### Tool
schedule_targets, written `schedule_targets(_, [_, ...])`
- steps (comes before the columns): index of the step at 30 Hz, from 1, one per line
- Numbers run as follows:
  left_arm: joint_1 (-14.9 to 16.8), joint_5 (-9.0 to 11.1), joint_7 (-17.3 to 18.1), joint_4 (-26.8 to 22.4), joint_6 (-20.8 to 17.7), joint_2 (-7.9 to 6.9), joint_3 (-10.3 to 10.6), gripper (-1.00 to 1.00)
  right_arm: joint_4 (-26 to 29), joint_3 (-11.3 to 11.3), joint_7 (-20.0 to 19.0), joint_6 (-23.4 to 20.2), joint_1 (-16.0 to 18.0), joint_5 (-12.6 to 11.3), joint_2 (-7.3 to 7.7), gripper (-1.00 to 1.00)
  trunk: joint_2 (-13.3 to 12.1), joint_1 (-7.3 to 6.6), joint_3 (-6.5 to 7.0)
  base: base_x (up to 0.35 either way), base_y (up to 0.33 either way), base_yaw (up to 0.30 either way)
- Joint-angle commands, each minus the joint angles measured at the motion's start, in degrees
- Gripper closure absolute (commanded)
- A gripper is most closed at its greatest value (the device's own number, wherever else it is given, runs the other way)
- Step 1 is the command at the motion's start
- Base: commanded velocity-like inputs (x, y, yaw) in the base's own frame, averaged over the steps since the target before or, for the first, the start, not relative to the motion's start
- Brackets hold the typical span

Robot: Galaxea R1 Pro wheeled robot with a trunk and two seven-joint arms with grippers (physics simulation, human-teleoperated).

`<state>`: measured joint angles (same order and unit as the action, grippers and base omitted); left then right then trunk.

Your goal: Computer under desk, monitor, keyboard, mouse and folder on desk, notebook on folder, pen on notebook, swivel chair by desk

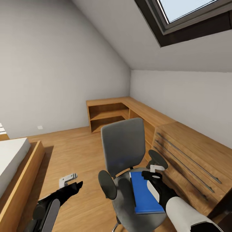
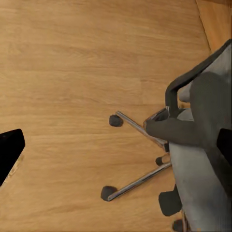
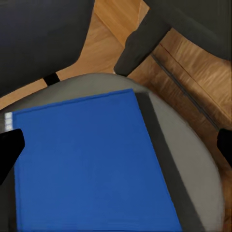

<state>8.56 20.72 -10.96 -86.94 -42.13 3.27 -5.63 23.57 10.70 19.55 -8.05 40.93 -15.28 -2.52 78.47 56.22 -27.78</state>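
Note:
The grey swivel chair [image 1: 123, 145] stands in the middle of the wooden floor, and the bright blue folder [image 1: 143, 193] lies flat on its seat [image 3: 193, 164]. My right gripper [image 1: 154, 172] hovers open just above the folder [image 3: 87, 164], near its far right corner, with one fingertip [image 3: 9, 150] at each side and nothing held. My left gripper [image 1: 71, 182] is open over bare floor left of the chair. Its wrist view looks down on the chrome legs [image 2: 140, 181] and a black armrest [image 2: 179, 130]. The desk, computer, monitor, keyboard, mouse, notebook and pen are out of view.
A low light-wood shelf unit [image 1: 109, 112] runs along the far corner into a wooden drawer unit [image 1: 190, 158] close to the chair's right. A bed [image 1: 13, 161] in a wood frame is at the left. A skylight [image 1: 190, 13] sits in the sloped ceiling.

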Motion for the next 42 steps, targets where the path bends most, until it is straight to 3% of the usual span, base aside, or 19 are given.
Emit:
schedule_targets(1, [0.1, -0.46, -0.58, -0.31, 1.45, 0.08, -0.02, -1.0, 0.19, 0.35, 0.46, -0.47, 0.03, -0.36, 0.1, -1.0, 0.45, 0.23, -0.25, 0.0, 0.0, 0.0])
schedule_targets(4, [0.13, -1.78, -0.5, -0.44, 2.37, 0.02, -0.03, -1.0, 0.84, 0.33, 0.48, -0.47, 0.01, -0.36, 0.15, -1.0, 1.66, 0.89, -0.79, 0.0, 0.0, 0.0])
schedule_targets(5, [0.14, -2.17, -0.47, -0.44, 2.67, 0.04, 0.0, -1.0, 3.29, 0.42, 0.41, -0.41, -0.08, -0.33, 0.21, -1.0, 2.06, 1.1, -0.97, 0.0, 0.0, 0.0])
schedule_targets(42, [0.05, -2.18, -0.46, -0.33, 2.66, 0.16, 0.0, -1.0, 5.0, 0.37, 0.4, -0.56, -0.14, -0.28, 0.41, -1.0, 16.9, 9.23, -7.61, 0.0, 0.0, 0.0])
